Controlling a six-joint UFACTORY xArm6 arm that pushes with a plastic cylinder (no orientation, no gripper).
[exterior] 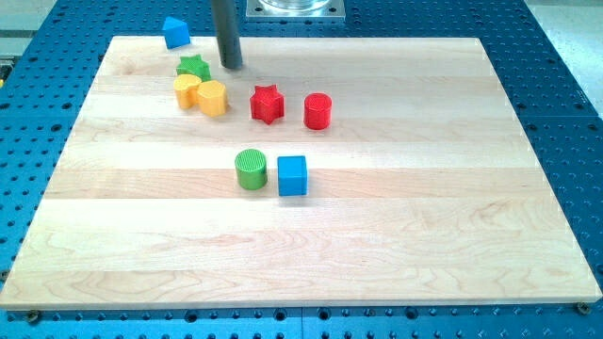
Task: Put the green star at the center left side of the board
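The green star lies near the board's top left, touching the top of two yellow blocks. My tip stands just to the star's right, a small gap away, at about the same height in the view. The rod rises straight up out of the view's top. The wooden board fills most of the view.
A yellow round-lobed block and a yellow hexagon sit just below the star. A blue block stands at the board's top left edge. A red star, red cylinder, green cylinder and blue cube lie mid-board.
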